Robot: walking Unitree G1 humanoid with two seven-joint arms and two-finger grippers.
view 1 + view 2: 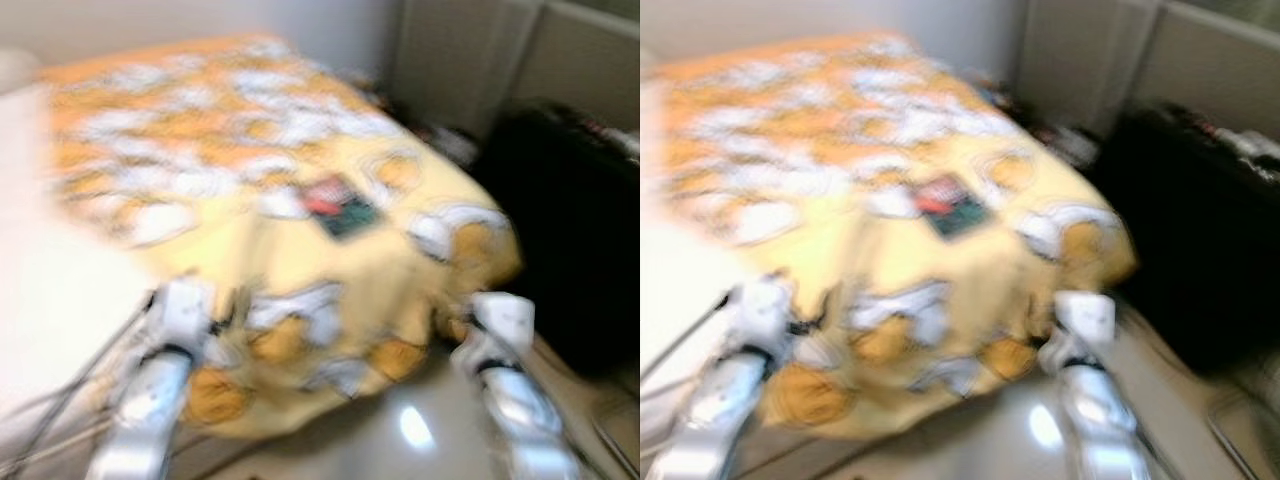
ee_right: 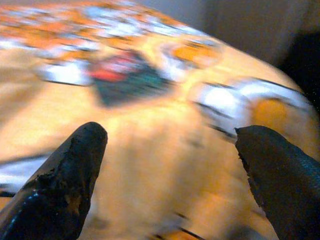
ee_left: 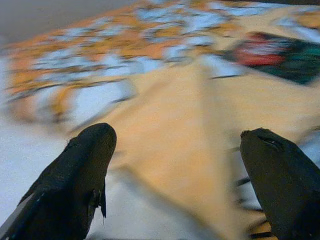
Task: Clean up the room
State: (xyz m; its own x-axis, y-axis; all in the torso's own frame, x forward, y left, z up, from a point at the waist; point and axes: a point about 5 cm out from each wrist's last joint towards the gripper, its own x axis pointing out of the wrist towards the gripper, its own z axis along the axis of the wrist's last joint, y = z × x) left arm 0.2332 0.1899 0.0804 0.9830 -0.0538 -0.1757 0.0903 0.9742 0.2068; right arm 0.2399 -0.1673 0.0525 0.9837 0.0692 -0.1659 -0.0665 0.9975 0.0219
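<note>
Both grippers are sitting low at the near edge of the bed as I look down from the head camera, and everything is smeared with motion blur. My left gripper [image 3: 177, 170] is showing its two black fingers [image 3: 75, 185] spread wide apart with nothing between them, only the yellow blanket [image 1: 300, 250] beyond. My right gripper [image 2: 170, 175] is spread just as wide and is also holding nothing, its fingers [image 2: 65, 185] pointing at the same blanket.

That blanket, yellow with orange and white patches, is covering the bed and draping over the near corner toward the shiny floor [image 1: 420, 430]. Lying flat on top of it, roughly in the middle and nearer my right arm, I am seeing a small red and dark green thing [image 1: 340, 207]; it is too blurred for me to say what it is. Both wrist cameras are picking it up ahead of the fingers, well apart from them.

To the left of the blanket, a bare white sheet [image 1: 50, 300] is showing. To the right of the bed, a big black shape [image 1: 570, 230] is standing against the grey wall [image 1: 450, 60], with some clutter on top that I cannot make out.
</note>
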